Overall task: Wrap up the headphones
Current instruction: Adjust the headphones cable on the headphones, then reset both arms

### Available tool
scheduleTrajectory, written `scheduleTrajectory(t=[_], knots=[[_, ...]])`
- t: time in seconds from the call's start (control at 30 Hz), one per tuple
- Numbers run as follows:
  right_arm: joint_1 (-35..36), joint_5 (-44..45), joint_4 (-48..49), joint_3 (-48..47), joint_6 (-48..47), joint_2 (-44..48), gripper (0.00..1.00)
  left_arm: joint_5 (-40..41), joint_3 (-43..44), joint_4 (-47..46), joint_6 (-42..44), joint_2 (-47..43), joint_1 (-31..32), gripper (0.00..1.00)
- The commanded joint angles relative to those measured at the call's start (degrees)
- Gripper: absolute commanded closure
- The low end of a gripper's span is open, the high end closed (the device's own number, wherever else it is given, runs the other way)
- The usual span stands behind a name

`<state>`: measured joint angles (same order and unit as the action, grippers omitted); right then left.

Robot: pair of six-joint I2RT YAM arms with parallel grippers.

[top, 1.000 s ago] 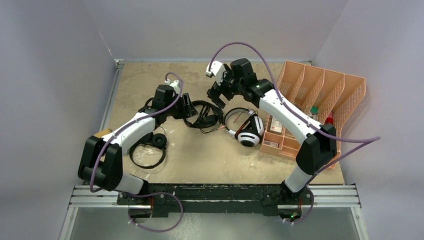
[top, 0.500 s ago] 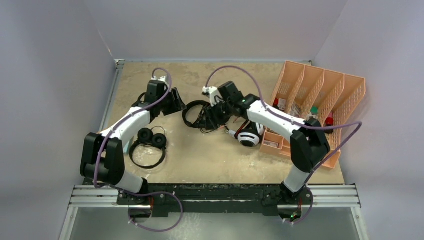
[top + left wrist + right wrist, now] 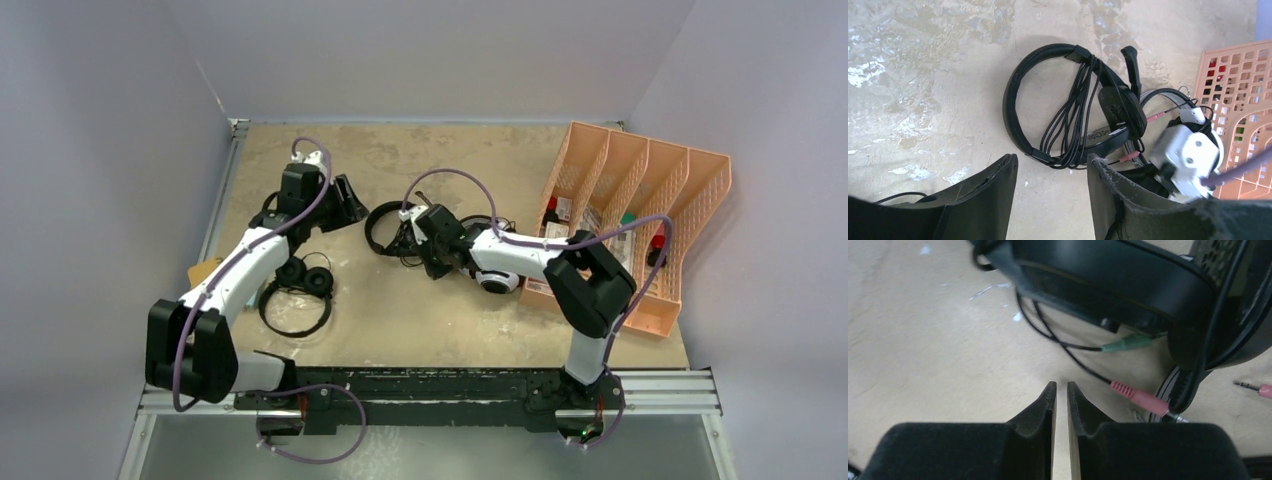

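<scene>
The larger black headphones (image 3: 392, 222) lie mid-table with their cable bundled across the band (image 3: 1068, 100). My left gripper (image 3: 1050, 167) hovers just left of them (image 3: 350, 205), open and empty. My right gripper (image 3: 1060, 385) is low at the table by their near side (image 3: 428, 262). Its jaws are almost together and hold nothing. A pink plug (image 3: 1138, 395) and a green plug (image 3: 1128, 343) lie just ahead of it on thin black wires. The white-and-black headphones (image 3: 495, 275) lie right of that gripper. The small black round-padded headphones (image 3: 303, 278) and their looped cable (image 3: 295, 312) rest near the left arm.
An orange slotted file tray (image 3: 640, 200) with small items fills the right side of the table. A tan tag (image 3: 203, 270) lies at the left edge. Grey walls close in the back and both sides.
My right arm dropped from above the black headphones to the table at their near side, and its jaws closed from wide. My left arm drew back left, away from the headphones.
</scene>
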<state>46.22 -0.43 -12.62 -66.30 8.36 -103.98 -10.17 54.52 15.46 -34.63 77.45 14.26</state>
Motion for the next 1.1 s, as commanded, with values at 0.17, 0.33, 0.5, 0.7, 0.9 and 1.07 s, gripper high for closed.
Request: scheduleTrajectory(t=[0.17, 0.33, 0.5, 0.7, 0.9, 1.07], knots=[[0.37, 13.35, 19.4, 2.93, -0.21, -5.9, 0.91, 1.24, 0.56, 0.94, 1.85, -5.8, -0.59, 0.47], [0.3, 14.98, 23.14, 0.69, -1.88, -8.42, 0.9, 1.47, 0.81, 2.2, 2.15, -7.15, -0.81, 0.47], [0.28, 15.59, 20.12, -1.82, -4.5, -8.38, 0.88, 1.69, 0.94, 3.24, 2.37, -8.23, -0.99, 0.47], [0.22, 9.24, 8.16, -4.51, -2.72, -4.73, 0.72, 1.53, 1.07, 3.58, 2.22, -8.6, -1.08, 0.46], [0.28, 4.06, 0.2, -2.44, -0.25, 6.08, 0.44, 1.68, 2.54, 4.16, 2.07, -10.86, -1.17, 0.44], [0.07, 6.92, -8.64, -3.62, -0.76, 18.89, 0.23, 3.65, 6.65, 4.44, 2.1, -14.68, -1.17, 0.42]])
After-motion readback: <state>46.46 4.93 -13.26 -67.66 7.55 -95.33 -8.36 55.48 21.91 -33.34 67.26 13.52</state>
